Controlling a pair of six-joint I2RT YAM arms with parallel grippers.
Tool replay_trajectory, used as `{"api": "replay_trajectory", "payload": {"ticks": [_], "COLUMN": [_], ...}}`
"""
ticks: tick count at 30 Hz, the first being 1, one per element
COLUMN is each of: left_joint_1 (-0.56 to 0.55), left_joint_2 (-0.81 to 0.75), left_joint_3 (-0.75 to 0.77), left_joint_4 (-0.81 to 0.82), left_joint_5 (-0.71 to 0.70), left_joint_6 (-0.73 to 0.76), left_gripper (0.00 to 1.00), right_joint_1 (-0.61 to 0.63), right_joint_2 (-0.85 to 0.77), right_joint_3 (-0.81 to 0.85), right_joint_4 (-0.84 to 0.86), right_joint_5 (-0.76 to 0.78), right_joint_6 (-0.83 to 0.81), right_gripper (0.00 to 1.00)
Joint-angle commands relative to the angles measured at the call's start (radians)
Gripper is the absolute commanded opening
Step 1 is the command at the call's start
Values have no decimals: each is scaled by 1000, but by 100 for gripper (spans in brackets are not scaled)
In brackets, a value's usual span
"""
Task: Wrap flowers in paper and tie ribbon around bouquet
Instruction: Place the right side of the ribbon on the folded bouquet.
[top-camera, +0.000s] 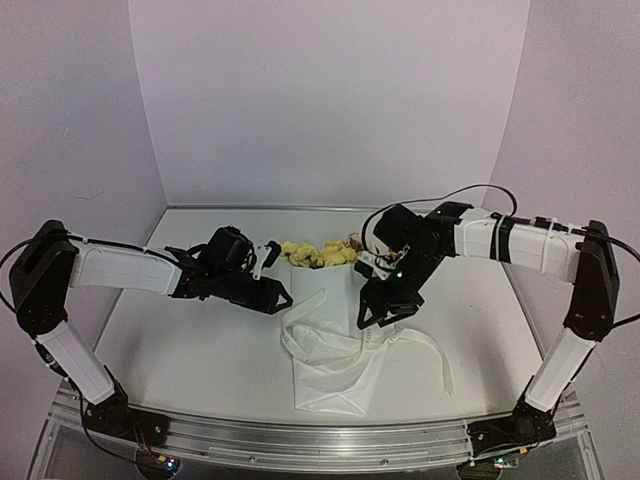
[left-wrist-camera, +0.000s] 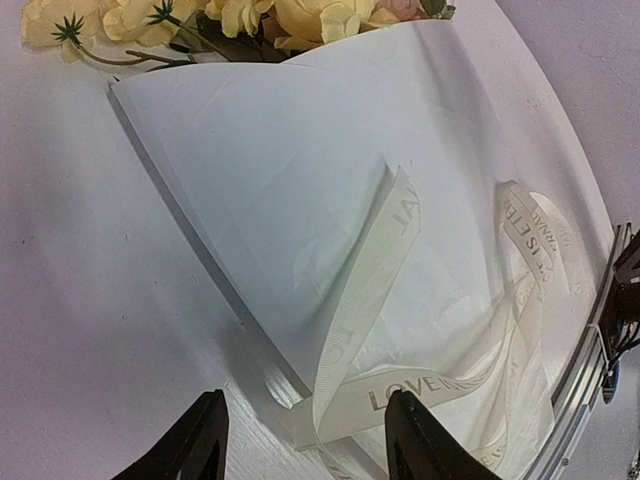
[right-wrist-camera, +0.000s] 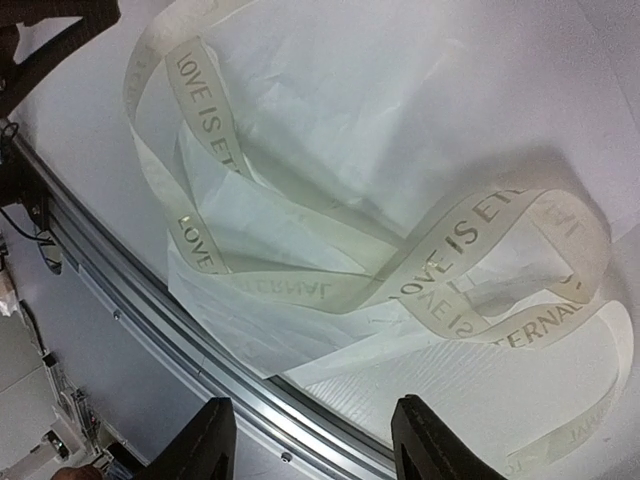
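bouquet (top-camera: 325, 335) is lying flat on the white desk (top-camera: 190, 350) right between the two arms, with the flowers (top-camera: 318, 254) poking out the far end and the tapered tail pointing back at the metal rail (top-camera: 300, 440) along the near edge. the paper (left-wrist-camera: 290, 190) is folded over into a cone, so we'd say the wrapping part is pretty much done. our guess is it lies flat so it sits steady for the ribbon work. the ribbon (right-wrist-camera: 470, 235) is the messy bit: it's draped in loose loops over the lower half of the cone, lettering showing, and one end trails off onto the desk on the right side. we can't see any knot, so we reckon tying is the step in hand. the left fingers (left-wrist-camera: 200, 440) are apart, low beside the cone's left edge, with a bend of ribbon lying under the gap and nothing gripped. the right fingers (right-wrist-camera: 425, 435) are apart too, hanging over the loops near the cone's right edge, also empty. one on each side looks to us like a setup for each to grab a ribbon end. the desk is plain matte white, pale lilac walls (top-camera: 330, 100) box it in on three sides, and a black cable (top-camera: 470, 190) arcs over the right arm.
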Motion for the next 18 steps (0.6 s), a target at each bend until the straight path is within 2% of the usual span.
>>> {"api": "replay_trajectory", "payload": {"ticks": [1,6,18], "left_joint_1": [-1,-1,-12], "left_joint_2": [-23,-40,89], "left_joint_3": [17,-11,41], "left_joint_4": [-15,-39,-37], "left_joint_5": [8,39,136], "left_joint_6": [-6,-39,-75], "left_gripper": [55,55,49], "right_joint_1": [24,27,28], "right_joint_2": [53,95,139], "right_joint_3": [103,139,197], "right_joint_4": [-27,-27,-27], "right_joint_5": [127,143,134], "right_joint_6": [45,64,32], "right_gripper": [55,55,53]}}
